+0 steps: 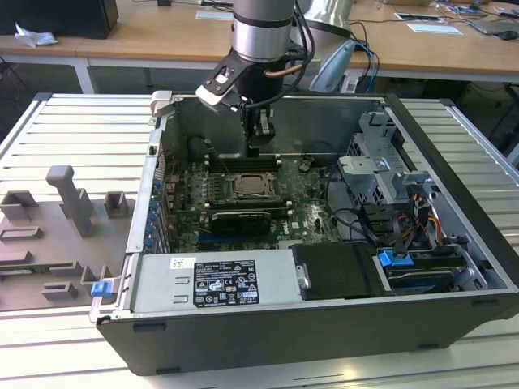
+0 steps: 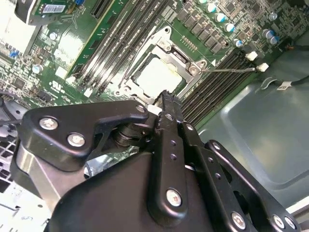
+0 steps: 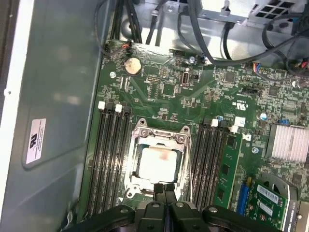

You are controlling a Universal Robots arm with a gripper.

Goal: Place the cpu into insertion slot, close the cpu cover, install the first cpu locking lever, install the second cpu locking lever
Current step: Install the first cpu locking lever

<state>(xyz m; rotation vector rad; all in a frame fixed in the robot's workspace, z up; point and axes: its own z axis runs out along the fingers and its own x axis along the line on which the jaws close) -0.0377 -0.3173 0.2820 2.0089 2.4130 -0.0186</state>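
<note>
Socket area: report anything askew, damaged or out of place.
Nothing stands out. The cpu lies flat and square in the window of the cover, which sits level around it. The memory slots on both sides look intact. The gripper, shut, has its tips well above the cover.

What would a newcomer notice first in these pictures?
In the exterior view, the open computer case on the slatted table stands out first, with the robot arm reaching down into it. In the first wrist view, a pale square chip lies on the green board, framed by a silver cover. The end effector, shut, is well above the cover.
</note>
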